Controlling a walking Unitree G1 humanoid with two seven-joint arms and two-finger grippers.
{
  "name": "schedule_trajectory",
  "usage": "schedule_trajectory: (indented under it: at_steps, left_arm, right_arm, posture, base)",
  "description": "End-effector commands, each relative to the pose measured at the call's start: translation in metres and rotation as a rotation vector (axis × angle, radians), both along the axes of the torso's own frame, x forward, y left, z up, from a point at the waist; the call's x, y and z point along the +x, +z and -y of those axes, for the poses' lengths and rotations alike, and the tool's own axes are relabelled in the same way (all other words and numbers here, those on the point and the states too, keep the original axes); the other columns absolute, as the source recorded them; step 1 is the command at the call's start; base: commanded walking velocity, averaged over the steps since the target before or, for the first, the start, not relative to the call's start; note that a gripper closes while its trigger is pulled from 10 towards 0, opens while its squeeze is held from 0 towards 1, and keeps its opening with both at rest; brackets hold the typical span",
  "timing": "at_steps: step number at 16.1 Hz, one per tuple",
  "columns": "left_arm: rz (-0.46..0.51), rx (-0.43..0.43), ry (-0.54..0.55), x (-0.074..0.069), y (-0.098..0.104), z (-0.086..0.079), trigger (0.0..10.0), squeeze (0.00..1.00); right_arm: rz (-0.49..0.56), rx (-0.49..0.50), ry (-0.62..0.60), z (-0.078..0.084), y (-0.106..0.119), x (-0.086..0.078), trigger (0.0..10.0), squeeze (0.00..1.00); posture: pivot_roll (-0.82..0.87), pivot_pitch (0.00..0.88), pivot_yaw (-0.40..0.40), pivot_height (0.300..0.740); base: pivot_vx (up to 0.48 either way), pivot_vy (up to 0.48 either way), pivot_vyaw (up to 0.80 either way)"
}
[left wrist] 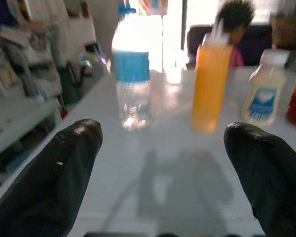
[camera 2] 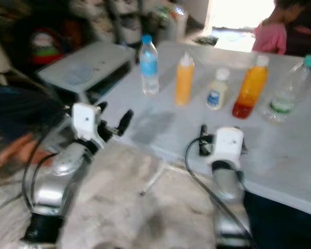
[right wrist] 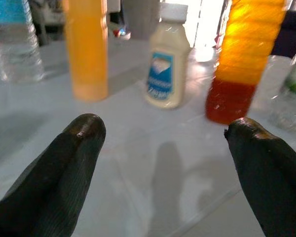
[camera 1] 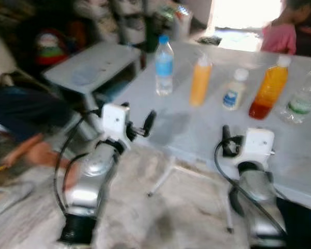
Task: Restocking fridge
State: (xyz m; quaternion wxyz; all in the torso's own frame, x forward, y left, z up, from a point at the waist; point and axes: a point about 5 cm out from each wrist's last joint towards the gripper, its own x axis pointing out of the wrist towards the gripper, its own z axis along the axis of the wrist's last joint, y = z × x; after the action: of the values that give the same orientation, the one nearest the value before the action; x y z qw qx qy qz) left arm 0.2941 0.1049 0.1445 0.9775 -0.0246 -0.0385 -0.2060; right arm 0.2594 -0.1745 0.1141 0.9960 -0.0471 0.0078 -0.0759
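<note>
- Your stock stands in a row across the tabletop (camera 1: 197,135), toward its far edge: a water bottle (camera 1: 164,65) with a blue cap and label, a slim orange bottle (camera 1: 200,80), a small white bottle (camera 1: 234,89) with a blue label, an amber juice bottle (camera 1: 270,86) and, nearest the right edge, a clear bottle (camera 2: 289,88) with a green cap.
- Judge them as thin, smooth plastic: the full ones will be fairly heavy and top-heavy, and the thin-walled water bottle may buckle if you squeeze hard. Take each around the mid-body, below the shoulder.
- Your left gripper (left wrist: 163,158) hangs at the near-left edge, fingers spread wide and empty, facing the water bottle and the orange one.
- Your right gripper (right wrist: 163,148) sits over the near edge, equally wide and empty, lined up on the white bottle with the amber one just beside it.
- The tabletop is pale and smooth, so expect bottles to slide or tip if nudged.
- The room is crowded: a person (camera 1: 282,28) in pink beyond the far-right corner, another person's hand (camera 1: 39,153) low on your left, shelves behind.
</note>
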Motion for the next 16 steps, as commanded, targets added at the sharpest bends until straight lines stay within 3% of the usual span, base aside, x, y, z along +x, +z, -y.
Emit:
schedule_trajectory:
  at_steps: [1, 4, 7, 10, 16]
  left_arm:
    - [0.011, 0.005, -0.009, 0.0, 0.003, 0.004, 10.0, 0.0]
    - [0.034, 0.005, -0.006, 0.002, 0.011, 0.003, 10.0, 0.0]
    - [0.023, 0.003, 0.046, -0.001, 0.008, -0.004, 10.0, 0.0]
    - [0.016, 0.01, 0.049, -0.006, 0.007, -0.006, 10.0, 0.0]
    - [0.01, 0.01, 0.033, -0.009, 0.009, -0.006, 10.0, 0.0]
  right_arm:
    - [0.002, -0.017, -0.021, 0.006, 0.002, 0.001, 10.0, 0.0]
    - [0.049, -0.069, 0.03, 0.004, 0.013, 0.012, 10.0, 0.0]
    - [0.084, -0.124, 0.125, 0.0, 0.023, 0.022, 10.0, 0.0]
    - [0.103, -0.135, 0.114, 0.009, 0.03, 0.032, 10.0, 0.0]
    - [0.107, -0.103, 0.101, 0.004, 0.026, 0.019, 10.0, 0.0]
  posture:
    - [-0.07, 0.011, 0.042, 0.74]
    - [-0.06, 0.036, 0.041, 0.74]
    - [-0.05, 0.054, 0.047, 0.74]
    - [-0.03, 0.069, 0.05, 0.74]
    - [-0.04, 0.075, 0.066, 0.74]
  base:
    - [0.0, 0.0, -0.8]
    - [0.0, 0.0, -0.74]
    - [0.0, 0.0, 0.0]
    - [0.0, 0.0, 0.0]
    - [0.334, 0.0, 0.0]
